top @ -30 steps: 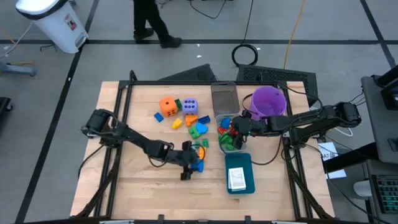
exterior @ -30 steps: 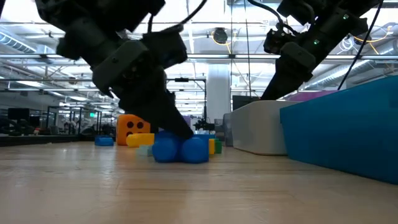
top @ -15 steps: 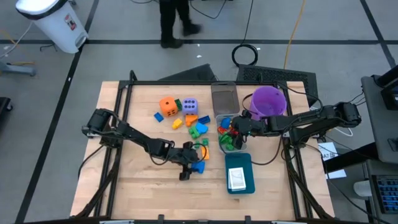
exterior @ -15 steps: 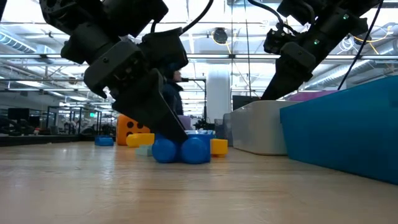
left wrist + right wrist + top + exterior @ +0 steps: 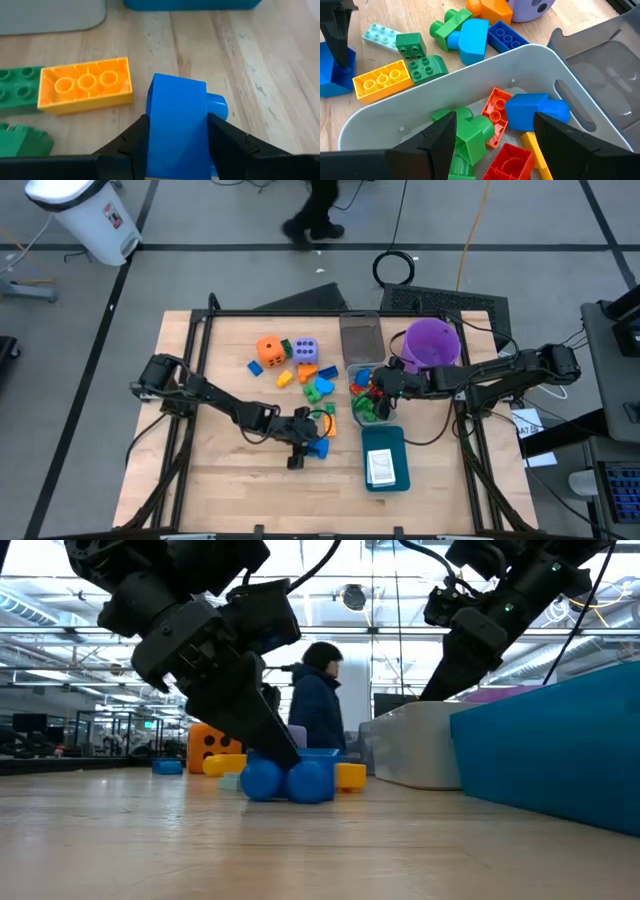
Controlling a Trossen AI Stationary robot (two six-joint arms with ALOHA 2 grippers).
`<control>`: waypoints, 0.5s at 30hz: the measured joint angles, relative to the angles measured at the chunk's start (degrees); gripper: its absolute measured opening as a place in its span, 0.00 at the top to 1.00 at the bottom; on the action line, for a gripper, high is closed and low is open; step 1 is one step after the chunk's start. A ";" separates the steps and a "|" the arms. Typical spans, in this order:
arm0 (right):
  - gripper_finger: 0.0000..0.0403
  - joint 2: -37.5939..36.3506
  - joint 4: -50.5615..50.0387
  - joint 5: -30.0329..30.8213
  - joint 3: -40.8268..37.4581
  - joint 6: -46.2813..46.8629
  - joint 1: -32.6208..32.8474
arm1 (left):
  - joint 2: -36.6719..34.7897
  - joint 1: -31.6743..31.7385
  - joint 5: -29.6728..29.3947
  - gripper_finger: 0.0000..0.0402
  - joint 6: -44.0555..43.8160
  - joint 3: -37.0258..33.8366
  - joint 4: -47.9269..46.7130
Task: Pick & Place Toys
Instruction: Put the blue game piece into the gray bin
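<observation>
Toys scattered around the two pincers

A blue block [image 5: 176, 125] sits between the left pincer [image 5: 177, 142] fingers, studs pointing away from it, on the surface. Just beyond it lies a yellow block [image 5: 85, 85] with its hollow side showing, beside a green block [image 5: 17, 87]. Farther off stand an orange die [image 5: 270, 350] and a lavender dotted die [image 5: 306, 349]. Under the right pincer [image 5: 492, 132], red, green and blue blocks [image 5: 492, 125] lie piled in a grey bin [image 5: 540, 65].
</observation>
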 joint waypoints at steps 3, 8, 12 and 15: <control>0.41 0.00 0.38 0.03 0.00 -0.46 0.00 | -2.12 -0.32 -1.26 0.58 0.19 -0.14 -1.06; 0.41 0.02 1.37 0.08 0.00 -0.82 0.00 | -7.27 -1.60 -7.77 0.56 5.05 -0.10 -0.57; 0.41 0.02 3.90 0.09 0.00 -1.53 0.00 | -12.29 -2.04 -15.24 0.58 10.14 -0.02 0.37; 0.41 0.02 5.78 0.11 0.00 -1.95 0.00 | -15.58 -2.01 -20.77 0.58 15.81 0.01 0.63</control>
